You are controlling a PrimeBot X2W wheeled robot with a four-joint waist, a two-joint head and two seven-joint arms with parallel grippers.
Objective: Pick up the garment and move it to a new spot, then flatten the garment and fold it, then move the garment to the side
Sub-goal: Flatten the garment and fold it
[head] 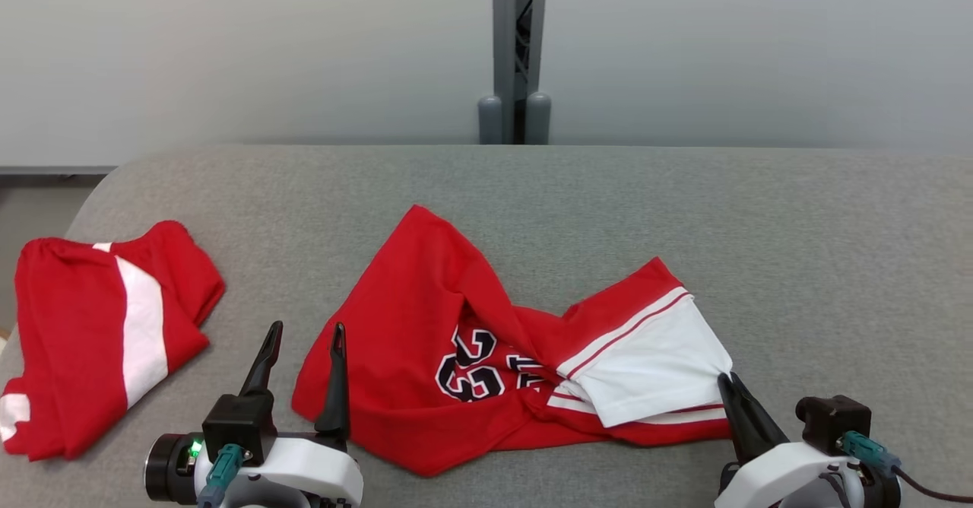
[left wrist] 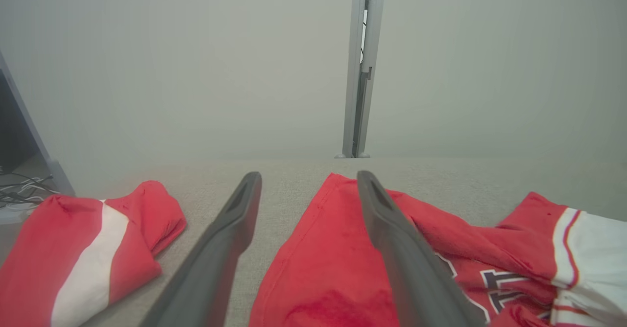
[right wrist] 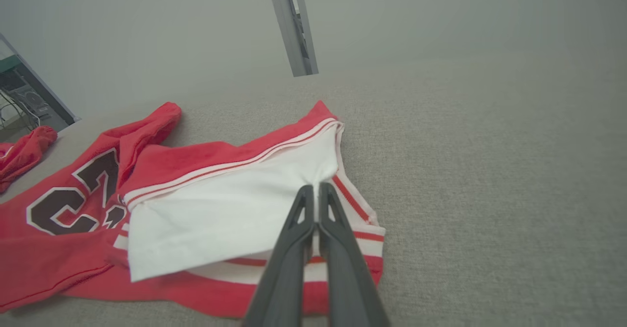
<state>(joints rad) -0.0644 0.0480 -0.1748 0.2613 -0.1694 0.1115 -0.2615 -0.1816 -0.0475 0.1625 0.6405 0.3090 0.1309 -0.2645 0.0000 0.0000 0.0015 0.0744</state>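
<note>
right gripper [right wrist: 316, 188] clamps a white edge of the red jersey [head: 410, 303], left gripper [head: 308, 328] apart; such a thin bite may slip on lifting.

The right gripper [right wrist: 316, 187] has its two dark fingers [right wrist: 286, 263] pressed together on the white panel of the garment [right wrist: 205, 219], and the cloth puckers at the tips. The garment, red with dark numerals, lies crumpled on the grey padded surface [right wrist: 490, 170] and spreads to the left. A second red garment [right wrist: 22, 153] lies at the far left. A grey post [right wrist: 291, 23] stands beyond the surface.
</note>
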